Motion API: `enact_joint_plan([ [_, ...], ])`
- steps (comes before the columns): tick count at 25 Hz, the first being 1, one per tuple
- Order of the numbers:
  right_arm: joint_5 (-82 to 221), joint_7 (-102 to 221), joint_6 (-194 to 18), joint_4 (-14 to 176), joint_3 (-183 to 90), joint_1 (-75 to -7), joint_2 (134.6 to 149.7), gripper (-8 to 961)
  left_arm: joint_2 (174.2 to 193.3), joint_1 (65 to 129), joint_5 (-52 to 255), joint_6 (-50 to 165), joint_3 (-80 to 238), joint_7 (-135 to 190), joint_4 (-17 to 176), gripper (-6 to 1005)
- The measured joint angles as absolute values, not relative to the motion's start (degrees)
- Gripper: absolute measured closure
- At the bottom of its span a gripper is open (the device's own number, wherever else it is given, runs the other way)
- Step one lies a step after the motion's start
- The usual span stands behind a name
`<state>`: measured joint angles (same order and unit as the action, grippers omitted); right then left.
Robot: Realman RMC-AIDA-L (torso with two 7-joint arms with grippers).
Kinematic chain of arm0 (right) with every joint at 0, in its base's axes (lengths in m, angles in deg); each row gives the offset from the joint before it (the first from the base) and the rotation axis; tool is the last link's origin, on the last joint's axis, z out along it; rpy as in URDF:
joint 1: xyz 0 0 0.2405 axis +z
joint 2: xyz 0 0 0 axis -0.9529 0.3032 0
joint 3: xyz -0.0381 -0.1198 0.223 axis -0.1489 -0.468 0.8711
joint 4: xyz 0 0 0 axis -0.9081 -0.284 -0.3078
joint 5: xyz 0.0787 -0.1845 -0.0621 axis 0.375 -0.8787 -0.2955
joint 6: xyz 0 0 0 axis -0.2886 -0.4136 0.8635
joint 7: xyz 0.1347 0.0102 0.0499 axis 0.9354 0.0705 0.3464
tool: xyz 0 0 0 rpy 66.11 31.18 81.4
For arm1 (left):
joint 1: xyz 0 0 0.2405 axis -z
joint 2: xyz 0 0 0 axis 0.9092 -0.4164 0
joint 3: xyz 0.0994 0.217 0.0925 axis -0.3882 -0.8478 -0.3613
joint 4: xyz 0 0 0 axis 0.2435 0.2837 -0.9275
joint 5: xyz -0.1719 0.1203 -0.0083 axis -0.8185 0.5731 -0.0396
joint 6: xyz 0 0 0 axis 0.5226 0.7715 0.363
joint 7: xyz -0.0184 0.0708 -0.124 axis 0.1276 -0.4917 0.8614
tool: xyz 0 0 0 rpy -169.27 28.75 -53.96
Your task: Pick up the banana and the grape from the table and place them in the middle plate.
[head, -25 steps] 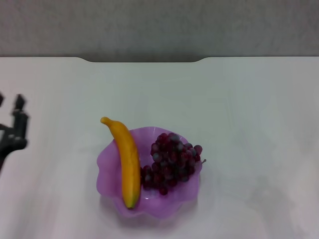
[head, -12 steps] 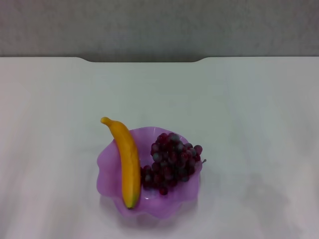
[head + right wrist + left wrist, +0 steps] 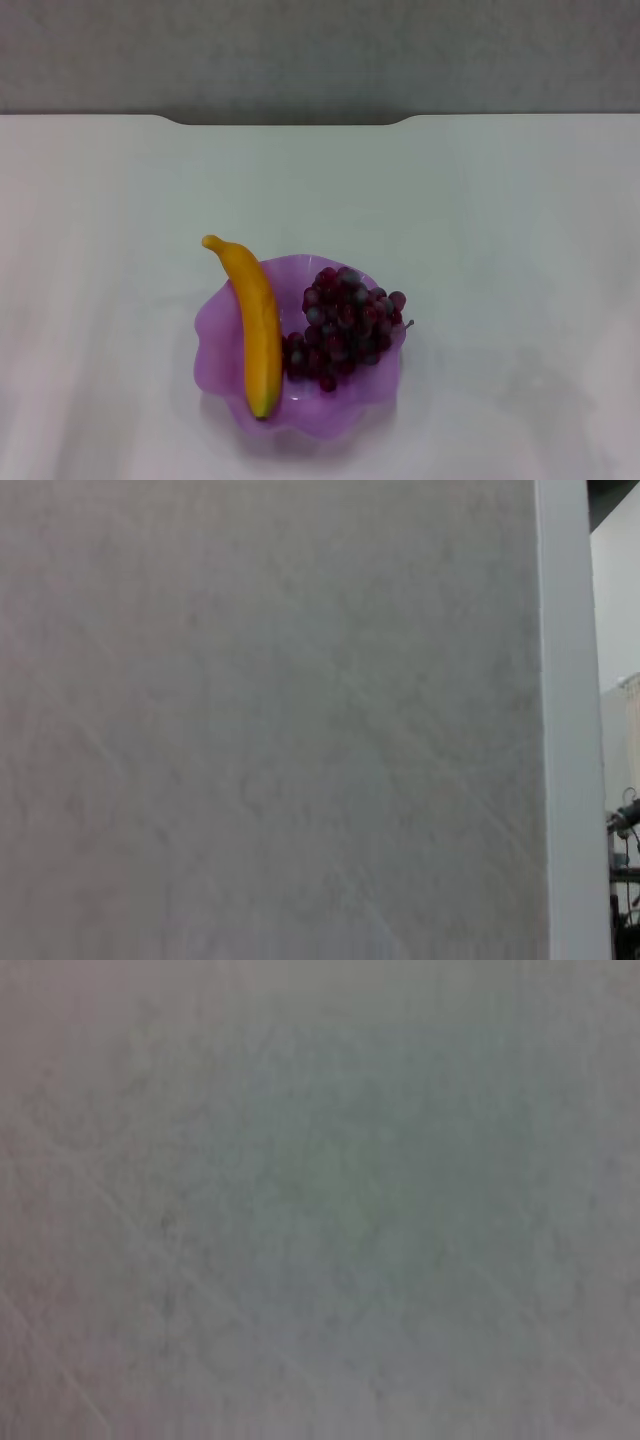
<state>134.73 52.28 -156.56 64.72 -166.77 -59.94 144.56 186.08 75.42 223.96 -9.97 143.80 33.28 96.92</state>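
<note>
In the head view the purple scalloped middle plate [image 3: 215, 325] sits on the white table [image 3: 480, 220], near its front middle. The yellow banana [image 3: 256, 322] lies along the plate's left side, its stem end sticking out past the far rim. The bunch of dark red-purple grape [image 3: 345, 322] lies in the plate's right half, next to the banana. Neither gripper shows in any view. The left wrist view shows only the grey wall. The right wrist view shows the grey wall and its edge.
The table's far edge has a shallow notch [image 3: 290, 120] at the middle, with a grey wall behind it. The right wrist view shows the grey wall's edge [image 3: 570, 720] and a strip of room beyond it.
One second ago my left gripper showed at the left edge of the head view. It has moved out of view. The banana, grape and plate have not moved.
</note>
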Motion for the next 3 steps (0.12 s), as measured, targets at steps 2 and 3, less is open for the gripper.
enact_joint_plan([
  [2,134.5,52.3,-156.5,65.1,-166.9,-59.9,144.56,953,186.08,75.4,223.9,-9.5,143.8,33.3,96.9,989],
  [3,134.3,52.3,-156.5,65.4,-167.1,-59.9,144.56,953,186.08,75.4,223.8,-9.4,143.9,33.3,96.9,989],
])
